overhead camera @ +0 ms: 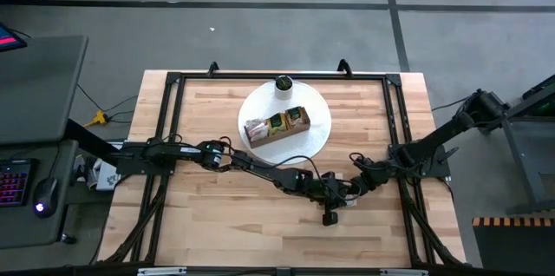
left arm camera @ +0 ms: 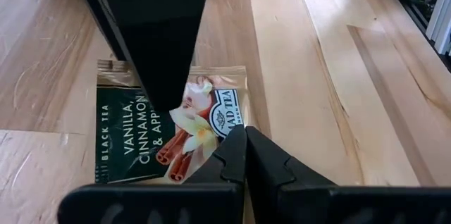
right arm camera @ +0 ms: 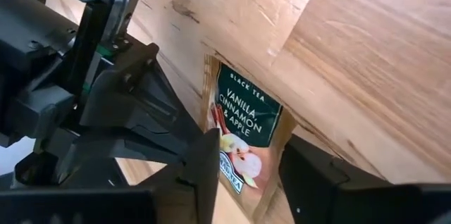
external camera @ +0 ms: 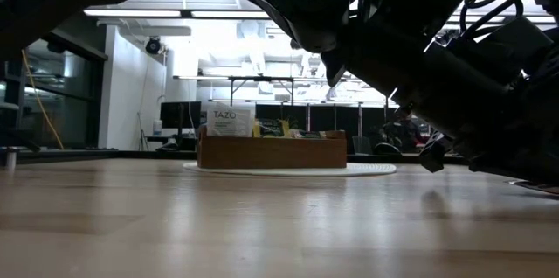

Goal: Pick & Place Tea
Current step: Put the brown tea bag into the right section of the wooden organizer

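- Dark green and tan tea sachet point(left arm camera: 165, 129), printed "Black Tea Vanilla, Cinnamon & Apple", held just over the wooden table point(overhead camera: 217, 224) a little in front of its middle, right of centre.
- Left gripper point(left arm camera: 243, 155) reaching across from the left side, jaws pressed together at the sachet's lower edge, pinching it.
- Right gripper point(right arm camera: 246, 155) meeting it from the right, jaws set narrowly apart with the same sachet between them; whether they touch it cannot be told.
- Both grippers close together, nearly touching, in the high view.
- Farther back, round white plate point(overhead camera: 317, 134) at the table's centre rear, carrying a brown wooden tray point(overhead camera: 277, 127) with more sachets standing in it.
- White "TAZO" sachet point(external camera: 230, 121) upright at the tray's left end in the low view.
- Small white cylinder with dark top point(overhead camera: 284, 84) on the plate's far rim, behind the tray.
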`<state>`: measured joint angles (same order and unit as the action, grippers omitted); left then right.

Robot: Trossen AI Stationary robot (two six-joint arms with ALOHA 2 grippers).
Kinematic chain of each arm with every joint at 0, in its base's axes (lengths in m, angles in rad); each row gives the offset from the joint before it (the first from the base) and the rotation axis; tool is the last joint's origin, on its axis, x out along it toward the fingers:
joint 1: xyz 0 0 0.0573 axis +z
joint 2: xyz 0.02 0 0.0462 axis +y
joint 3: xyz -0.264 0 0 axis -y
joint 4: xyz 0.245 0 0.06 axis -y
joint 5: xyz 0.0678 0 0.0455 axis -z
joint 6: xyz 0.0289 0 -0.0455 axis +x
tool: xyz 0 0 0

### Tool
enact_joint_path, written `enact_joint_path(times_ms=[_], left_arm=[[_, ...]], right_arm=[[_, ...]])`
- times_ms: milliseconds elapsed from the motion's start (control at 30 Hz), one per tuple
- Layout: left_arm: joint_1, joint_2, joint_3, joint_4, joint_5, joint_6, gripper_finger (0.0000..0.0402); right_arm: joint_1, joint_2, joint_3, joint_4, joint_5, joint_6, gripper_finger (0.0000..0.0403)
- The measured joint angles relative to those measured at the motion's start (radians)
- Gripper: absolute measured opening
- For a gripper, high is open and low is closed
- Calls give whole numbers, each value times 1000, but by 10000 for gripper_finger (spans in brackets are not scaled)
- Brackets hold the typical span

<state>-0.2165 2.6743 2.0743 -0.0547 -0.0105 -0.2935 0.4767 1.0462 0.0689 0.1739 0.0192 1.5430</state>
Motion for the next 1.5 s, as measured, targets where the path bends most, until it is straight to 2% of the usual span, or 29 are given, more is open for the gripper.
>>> enact_joint_path(times_ms=[200,333,400,600,700,800,967,1100,1433,1500], left_arm=[[0,0,0,-1,0,0,0],[0,0,0,-1,0,0,0],[0,0,0,-1,0,0,0],[0,0,0,0,1,0,2],[3,0,-3,10,30,0,17],[4,1,-3,21,74,-2,53],[12,-11,-3,23,169,-28,135],[29,-49,-5,-45,218,-48,180],[63,-171,-13,-368,116,80,191],[64,-173,-12,-366,110,97,191]], right_arm=[[0,0,-1,-4,67,31,70],[0,0,-1,-5,76,31,18],[0,0,-2,-5,74,24,6],[0,0,-2,-9,73,14,2],[0,0,-2,-9,73,10,1],[0,0,-2,-10,73,9,1],[1,0,-2,-10,72,6,1],[2,0,-2,-11,71,-1,0],[0,-13,-4,-9,118,-40,0],[1,-15,-4,-9,119,-52,0]])
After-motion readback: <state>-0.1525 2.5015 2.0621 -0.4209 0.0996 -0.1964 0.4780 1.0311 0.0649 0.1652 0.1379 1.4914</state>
